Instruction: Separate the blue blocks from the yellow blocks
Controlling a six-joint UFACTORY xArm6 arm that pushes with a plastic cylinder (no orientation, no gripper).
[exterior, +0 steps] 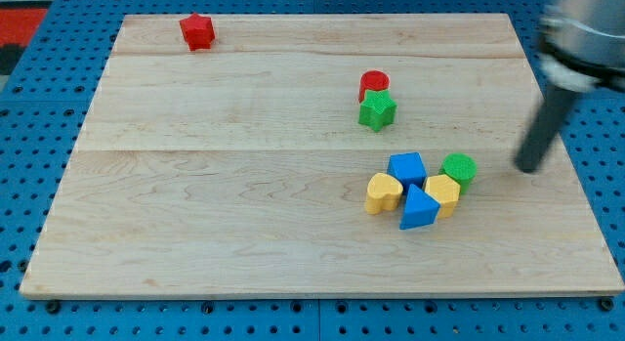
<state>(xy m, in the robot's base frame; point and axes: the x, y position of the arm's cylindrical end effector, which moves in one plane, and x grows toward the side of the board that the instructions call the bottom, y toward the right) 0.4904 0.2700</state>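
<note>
Two blue blocks and two yellow blocks sit bunched together at the view's lower right. The blue cube-like block is at the cluster's top, the blue triangular block at its bottom. The yellow heart-shaped block is on the left, touching both blues. The yellow hexagonal block is on the right, between the blues. My tip is moving just above the board to the right of the cluster, apart from every block.
A green cylinder touches the cluster's upper right. A green star and a red cylinder sit together above it. A red star lies at the top left. The wooden board has blue pegboard around it.
</note>
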